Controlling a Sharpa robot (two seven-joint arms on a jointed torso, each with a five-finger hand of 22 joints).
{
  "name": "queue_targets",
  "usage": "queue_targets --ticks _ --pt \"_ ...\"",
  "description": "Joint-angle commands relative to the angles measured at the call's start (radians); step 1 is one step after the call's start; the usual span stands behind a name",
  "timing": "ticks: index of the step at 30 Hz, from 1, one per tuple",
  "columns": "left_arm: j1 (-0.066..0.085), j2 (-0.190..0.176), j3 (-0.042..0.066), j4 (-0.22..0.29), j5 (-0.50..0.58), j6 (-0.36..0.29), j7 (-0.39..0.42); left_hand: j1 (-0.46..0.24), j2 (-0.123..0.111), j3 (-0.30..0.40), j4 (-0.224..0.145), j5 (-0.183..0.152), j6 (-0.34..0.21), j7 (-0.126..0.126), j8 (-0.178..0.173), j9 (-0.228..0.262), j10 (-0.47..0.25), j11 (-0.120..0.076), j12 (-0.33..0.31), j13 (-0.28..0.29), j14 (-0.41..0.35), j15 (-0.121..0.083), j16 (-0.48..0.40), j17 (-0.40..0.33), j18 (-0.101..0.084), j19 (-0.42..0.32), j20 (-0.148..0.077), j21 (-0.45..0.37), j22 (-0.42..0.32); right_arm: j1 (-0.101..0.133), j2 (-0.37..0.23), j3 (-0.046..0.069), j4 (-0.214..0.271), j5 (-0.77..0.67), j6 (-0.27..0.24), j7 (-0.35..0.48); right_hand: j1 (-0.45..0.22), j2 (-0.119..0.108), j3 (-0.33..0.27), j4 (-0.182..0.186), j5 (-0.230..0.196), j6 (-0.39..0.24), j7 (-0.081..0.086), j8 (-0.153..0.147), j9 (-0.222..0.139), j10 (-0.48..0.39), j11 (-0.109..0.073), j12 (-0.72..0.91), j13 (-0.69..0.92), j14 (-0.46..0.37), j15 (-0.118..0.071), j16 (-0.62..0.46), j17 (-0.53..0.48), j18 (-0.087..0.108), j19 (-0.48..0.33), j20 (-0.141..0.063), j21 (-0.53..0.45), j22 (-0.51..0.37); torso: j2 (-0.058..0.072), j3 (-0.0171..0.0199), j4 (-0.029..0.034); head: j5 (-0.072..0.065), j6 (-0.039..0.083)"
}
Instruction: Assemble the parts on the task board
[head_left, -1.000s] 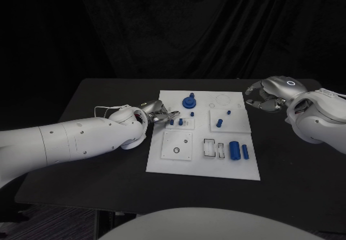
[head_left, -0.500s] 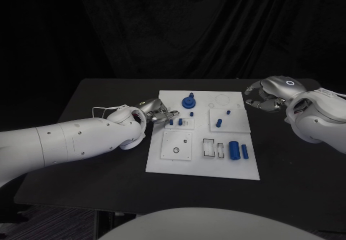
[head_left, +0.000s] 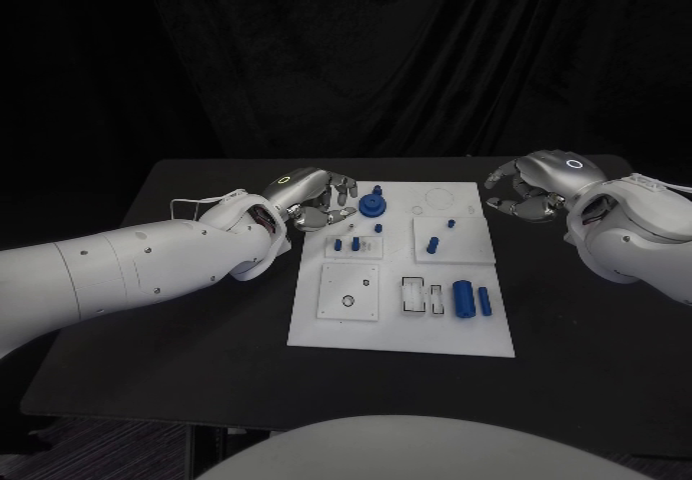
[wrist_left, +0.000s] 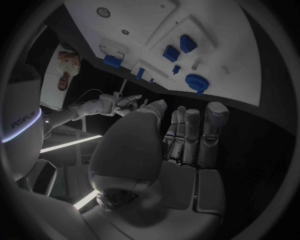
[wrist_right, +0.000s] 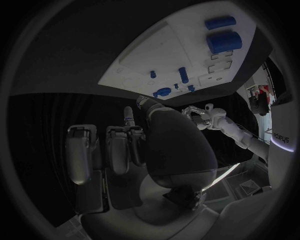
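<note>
While the left hand (head_left: 310, 195) hovers empty with fingers apart at the task board's (head_left: 329, 332) far left corner, several parts stand seated: a blue round part (head_left: 375, 206) and small pegs (head_left: 346, 243). Two blue cylinders (head_left: 472, 299) seemingly lie loose. The right hand (head_left: 531, 190) hangs curled, empty. Black table (head_left: 188, 330), dark drapes behind.

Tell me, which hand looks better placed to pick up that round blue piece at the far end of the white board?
Probably the left hand: it hovers open at the task board's far left edge, right beside the round blue piece. The right hand sits off the board's opposite side, farther away.
</note>
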Motion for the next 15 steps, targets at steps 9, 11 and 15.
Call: queue_targets --ticks 9,11,15 --pt "0.026 0.069 0.001 -0.123 -0.123 0.138 0.251 0.149 -0.062 0.120 -0.129 -0.055 -0.012 -0.080 0.000 -0.343 -0.117 -0.030 -0.262 -0.401 0.180 -0.051 0.106 -0.021 0.008 0.145 -0.002 0.196 0.141 0.003 -0.013 0.001 0.020 0.003 -0.037 -0.003 0.002 0.007 0.005 -0.001 -0.001 0.011 -0.001 -0.004 -0.001 0.039 -0.007 -0.001 0.188 0.104 -0.006 0.003 0.263 0.000 0.087 -0.009 -0.004 0.252 0.009 0.0006 -0.0010 -0.005 0.000" --pt "0.029 0.083 0.001 -0.139 -0.158 0.165 0.236 0.158 -0.062 0.118 -0.153 -0.058 0.015 -0.093 0.003 -0.379 -0.108 -0.041 -0.261 -0.438 0.237 -0.060 0.157 0.021 0.003 0.171 -0.014 0.222 0.148 0.003 -0.013 0.001 0.022 0.004 -0.037 -0.002 0.002 0.007 0.005 -0.001 -0.001 0.011 -0.001 -0.004 -0.001 0.039 -0.007 -0.001 0.188 0.104 -0.006 0.003 0.263 0.000 0.087 -0.009 -0.004 0.252 0.010 0.0006 0.0003 -0.007 0.000" --pt "0.033 0.109 0.001 -0.164 -0.235 0.202 0.179 0.140 -0.061 0.104 -0.158 -0.081 0.051 -0.103 0.003 -0.415 -0.083 -0.042 -0.254 -0.475 0.281 -0.064 0.201 0.053 -0.007 0.209 -0.020 0.261 0.160 0.005 -0.011 0.001 0.022 0.004 -0.038 -0.002 0.002 0.007 0.005 -0.002 -0.001 0.013 -0.001 -0.004 -0.001 0.040 -0.007 -0.001 0.188 0.104 -0.006 0.003 0.263 0.000 0.087 -0.009 -0.004 0.252 0.018 0.0014 0.0017 -0.008 0.000"
